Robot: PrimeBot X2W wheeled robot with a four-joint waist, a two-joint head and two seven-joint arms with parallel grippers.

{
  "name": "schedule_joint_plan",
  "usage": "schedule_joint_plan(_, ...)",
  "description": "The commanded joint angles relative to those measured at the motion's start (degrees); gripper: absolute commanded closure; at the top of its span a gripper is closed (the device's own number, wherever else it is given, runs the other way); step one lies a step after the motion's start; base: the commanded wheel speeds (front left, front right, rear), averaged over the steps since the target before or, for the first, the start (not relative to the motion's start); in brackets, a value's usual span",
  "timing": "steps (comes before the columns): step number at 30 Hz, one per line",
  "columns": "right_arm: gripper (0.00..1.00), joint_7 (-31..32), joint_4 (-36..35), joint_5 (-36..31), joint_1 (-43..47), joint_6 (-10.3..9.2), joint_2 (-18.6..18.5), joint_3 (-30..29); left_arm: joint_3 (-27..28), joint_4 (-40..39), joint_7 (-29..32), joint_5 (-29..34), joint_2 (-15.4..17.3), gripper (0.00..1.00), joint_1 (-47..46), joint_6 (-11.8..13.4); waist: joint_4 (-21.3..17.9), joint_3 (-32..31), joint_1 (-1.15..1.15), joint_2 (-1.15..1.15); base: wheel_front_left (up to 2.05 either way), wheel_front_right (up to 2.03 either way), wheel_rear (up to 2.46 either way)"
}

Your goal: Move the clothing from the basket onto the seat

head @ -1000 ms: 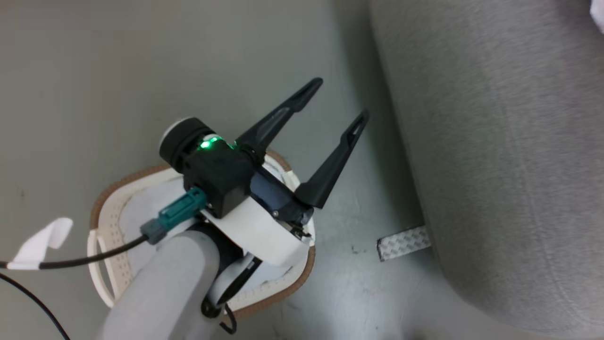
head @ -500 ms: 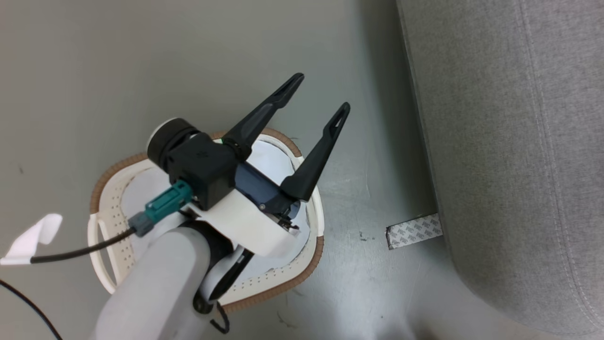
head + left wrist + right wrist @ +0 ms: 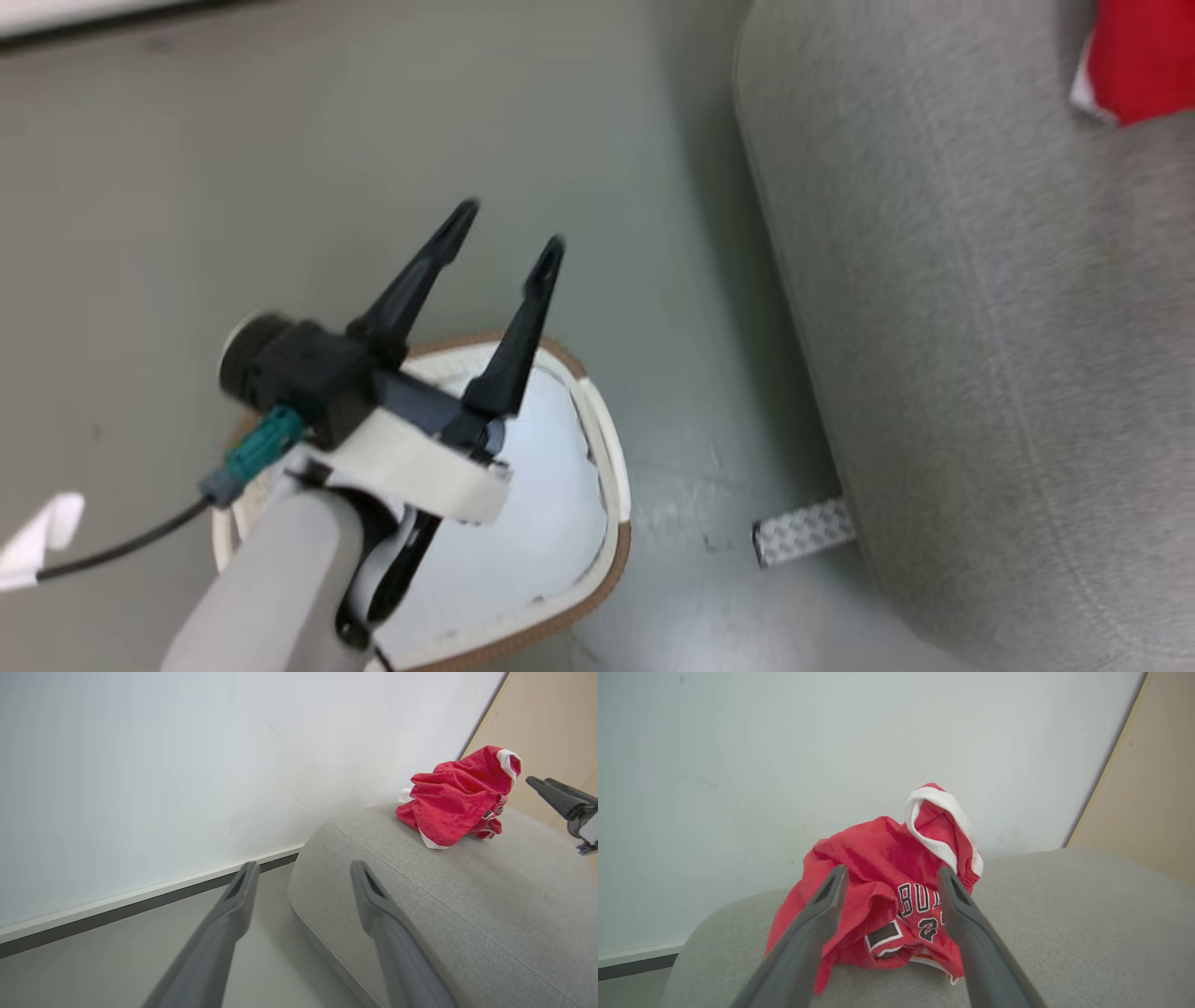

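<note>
1. My right gripper [image 3: 892, 872] stands with its fingers [image 3: 808, 933] spread wide, grasping nothing. The clothing [image 3: 878, 858] lies heaped just beyond the tips.
2. My left gripper [image 3: 510, 229] is likewise spread and empty. It hangs over the basket [image 3: 611, 467], which sits on the floor [image 3: 280, 140] beside the seat [image 3: 934, 327].
3. The clothing rests on the seat's top, near its far end by the wall [image 3: 784, 742], a little back from the rounded edge.
4. I judge the step to be letting go and clearing off. I'd draw the right gripper straight back along its fingers, kept wide, so no loose fold snags and drags the heap toward the edge.
5. The part of the basket's bottom I can see is bare white. My left arm [image 3: 271, 588] covers some of it, so I'd check there too.
6. Readable on the red cloth: black white-edged letters "BUL" [image 3: 920, 898] with a "2" [image 3: 927, 926] below. The rest is hidden by a finger and folds.
</note>
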Motion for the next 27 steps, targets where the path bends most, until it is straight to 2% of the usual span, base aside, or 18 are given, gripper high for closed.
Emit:
schedule_joint_plan(1, 0.00, 0.0, -2.4, -0.4, 3.7, -0.15, 0.7, 1.2, 0.4, 1.3, -1.3, 0.2, 0.6, 0.00, 2.4, 0.7, 0.3, -6.4, 0.00, 0.00, 0.00, 0.00, 0.00)
schedule_joint_plan(8, 0.00, 0.0, -11.9, 0.1, 16.5, -0.15, 4.1, 9.7, 2.5, 5.7, -5.8, -0.8, 1.6, 0.00, 11.5, 4.0, 0.9, -18.0, 0.00, 0.00, 0.00, 0.00, 0.00)
schedule_joint_plan(16, 0.00, 0.0, -15.8, 0.1, 29.1, -0.15, 6.1, 16.6, 6.3, 9.3, -9.8, -1.8, 0.3, 0.00, 21.9, 8.0, 3.2, -28.8, 0.00, 0.00, 0.00, 0.00, 0.00)
schedule_joint_plan(22, 0.00, 0.0, -16.2, 0.4, 36.3, -0.15, 7.6, 20.8, 9.1, 10.2, -10.1, -0.8, -1.4, 0.00, 28.5, 9.5, 5.5, -32.9, 0.00, 0.00, 0.00, 0.00, 0.00)
schedule_joint_plan(27, 0.00, 0.0, -16.2, -0.1, 40.7, -0.15, 8.8, 22.2, 11.6, 10.6, -10.1, 0.7, -3.3, 0.00, 32.5, 8.6, 7.2, -34.4, 0.00, 0.00, 0.00, 0.00, 0.00)
